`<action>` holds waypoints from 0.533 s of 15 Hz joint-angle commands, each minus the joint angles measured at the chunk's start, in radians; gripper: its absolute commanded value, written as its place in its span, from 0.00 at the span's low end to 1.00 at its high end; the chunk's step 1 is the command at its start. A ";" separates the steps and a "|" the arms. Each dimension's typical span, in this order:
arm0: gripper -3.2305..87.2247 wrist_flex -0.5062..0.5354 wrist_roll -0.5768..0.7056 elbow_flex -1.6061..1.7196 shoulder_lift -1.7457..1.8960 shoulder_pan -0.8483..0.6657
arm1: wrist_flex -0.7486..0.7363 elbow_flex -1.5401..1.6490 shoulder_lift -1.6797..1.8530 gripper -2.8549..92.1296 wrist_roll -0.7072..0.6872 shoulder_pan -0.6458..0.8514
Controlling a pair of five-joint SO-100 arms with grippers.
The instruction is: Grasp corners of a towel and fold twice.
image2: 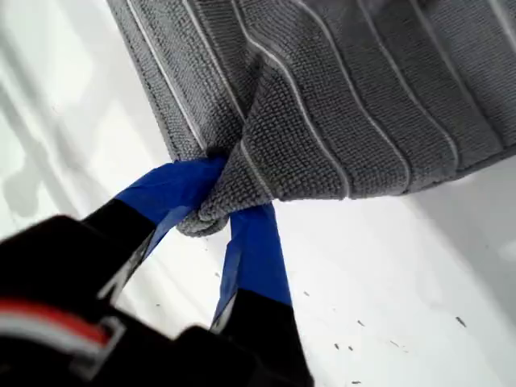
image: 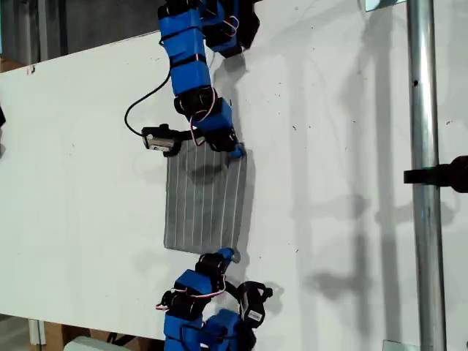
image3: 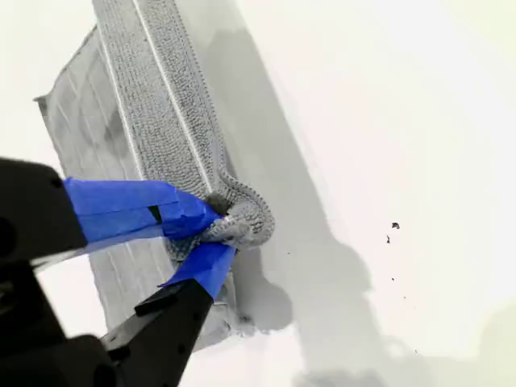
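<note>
A white table (image: 88,146) holds the grey striped towel (image: 205,197) at its middle in the exterior view. My first gripper (image2: 218,205) and my second gripper (image3: 214,234) each have blue-taped jaws clamped on a bunched corner, probably both on the towel's right edge, ready to carry it over for a fold.

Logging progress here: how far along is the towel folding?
Grasping looks done: my first gripper is shut on one corner of the striped grey towel, and my second gripper on another corner. In hand: both corners pinched, ready to carry across. Left: apparently both folds, since the towel lies mostly spread on the white table.
</note>
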 commanded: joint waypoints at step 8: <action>0.00 -0.038 0.744 -0.281 -0.215 -0.790 | -0.029 -0.158 -0.023 0.03 -0.640 0.756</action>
